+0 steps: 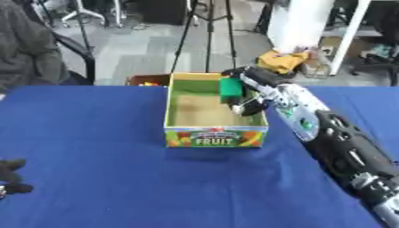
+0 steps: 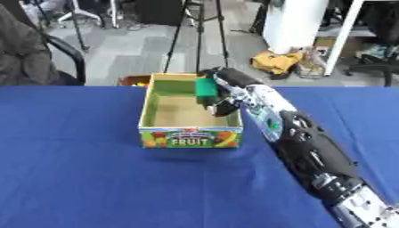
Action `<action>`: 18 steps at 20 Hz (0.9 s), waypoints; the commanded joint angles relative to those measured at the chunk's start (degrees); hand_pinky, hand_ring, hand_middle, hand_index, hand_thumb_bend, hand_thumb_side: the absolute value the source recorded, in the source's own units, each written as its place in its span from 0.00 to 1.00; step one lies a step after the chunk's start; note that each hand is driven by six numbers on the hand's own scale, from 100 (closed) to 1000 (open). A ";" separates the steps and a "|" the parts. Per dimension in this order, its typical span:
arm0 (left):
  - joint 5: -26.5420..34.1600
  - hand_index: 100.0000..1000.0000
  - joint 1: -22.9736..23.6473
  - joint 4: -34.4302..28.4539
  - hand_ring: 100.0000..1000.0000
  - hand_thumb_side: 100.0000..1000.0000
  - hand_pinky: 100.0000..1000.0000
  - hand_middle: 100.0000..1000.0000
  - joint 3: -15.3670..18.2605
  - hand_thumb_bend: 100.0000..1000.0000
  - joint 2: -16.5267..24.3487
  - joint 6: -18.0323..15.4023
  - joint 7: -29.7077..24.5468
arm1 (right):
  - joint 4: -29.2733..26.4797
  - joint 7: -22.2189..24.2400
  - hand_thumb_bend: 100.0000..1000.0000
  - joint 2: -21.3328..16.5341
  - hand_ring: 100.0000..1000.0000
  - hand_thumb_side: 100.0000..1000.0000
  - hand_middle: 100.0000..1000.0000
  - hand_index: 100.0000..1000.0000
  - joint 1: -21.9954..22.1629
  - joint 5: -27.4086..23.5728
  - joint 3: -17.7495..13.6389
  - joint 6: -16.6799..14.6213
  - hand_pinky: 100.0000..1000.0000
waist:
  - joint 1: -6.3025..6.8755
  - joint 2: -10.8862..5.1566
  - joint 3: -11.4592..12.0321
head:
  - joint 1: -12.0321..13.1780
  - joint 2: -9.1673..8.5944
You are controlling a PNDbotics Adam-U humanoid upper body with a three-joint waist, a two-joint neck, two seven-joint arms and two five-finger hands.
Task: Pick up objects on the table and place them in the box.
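In the left eye view, the right arm reached in from the lower right corner and ran up across the blue table (image 1: 93, 178) to the fruit box (image 1: 217, 136). The right hand (image 1: 248, 103) hung over the box's right wall, fingers curled round a green block (image 1: 230, 90). The block sat upright, its long axis near vertical, over the box's far right corner and inside the line of the walls. It looked to be above the cardboard floor rather than resting on it, though I could not tell how much air lay beneath. So the block lay just left of the palm, at about its height, and the coming move, as I judged it, called only for the fingers to let go. The left hand (image 1: 12, 176) showed at the lower left edge, dark, resting on the cloth well apart from the box; whether its fingers were spread or curled I could not tell. The box floor looked bare from where the camera stood.

In the right eye view, the same hand (image 2: 224, 101) stood over the right wall of the box (image 2: 189, 138), and the block (image 2: 205, 88) showed more plainly against the green inner wall, gripped from its right side. The near and far walls were both clear of the block. The left hand did not show here. No other loose object appeared on the table in either view.
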 commanded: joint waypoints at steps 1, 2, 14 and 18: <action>0.36 0.74 -0.79 -1.52 0.83 0.81 0.62 0.52 -0.28 0.62 0.95 -0.12 -0.48 | 3.82 -2.68 0.00 -0.71 0.68 0.28 0.53 0.96 -1.46 1.59 -1.55 -1.08 0.72 | 0.37 -0.80 0.42 | -1.58 -0.93; 0.40 0.74 -0.76 -1.55 0.83 0.81 0.63 0.52 -0.30 0.62 0.89 -0.12 -0.53 | 4.71 -3.08 0.00 -0.53 0.75 0.37 0.65 0.97 -1.47 1.93 -1.59 -1.74 0.75 | 0.48 -0.77 0.57 | -1.76 -0.95; 0.25 0.74 -1.30 -1.19 0.83 0.81 0.63 0.52 -0.15 0.63 0.52 0.20 -0.49 | 1.54 -5.29 0.11 -0.48 0.87 0.57 0.83 0.96 -1.35 1.18 -1.40 -5.23 0.82 | -0.09 -0.45 -1.86 | -1.70 -1.01; 0.10 0.74 -1.24 -0.93 0.83 0.82 0.63 0.52 0.01 0.63 0.51 0.33 -0.37 | -5.20 -6.22 0.00 -0.90 0.82 0.39 0.77 0.94 -0.94 -3.97 0.21 -5.42 0.78 | 0.07 -0.53 -5.66 | -0.70 -0.65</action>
